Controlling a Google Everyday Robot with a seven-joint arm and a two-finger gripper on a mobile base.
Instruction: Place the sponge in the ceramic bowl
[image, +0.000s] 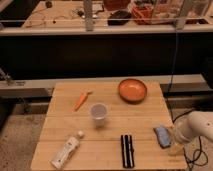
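Observation:
The blue-grey sponge (161, 136) lies flat on the wooden table (107, 127) near its right edge. My gripper (174, 144) is low at the table's right front corner, just right of the sponge and close to it; whether it touches the sponge I cannot tell. The white arm (196, 126) reaches in from the right. The orange ceramic bowl (132, 90) stands empty at the far right of the table, well beyond the sponge.
A clear plastic cup (98, 114) stands mid-table. A carrot (81, 100) lies at the back left, a white bottle (66, 151) at the front left, a black ribbed item (127, 150) at the front middle. A cable hangs right of the table.

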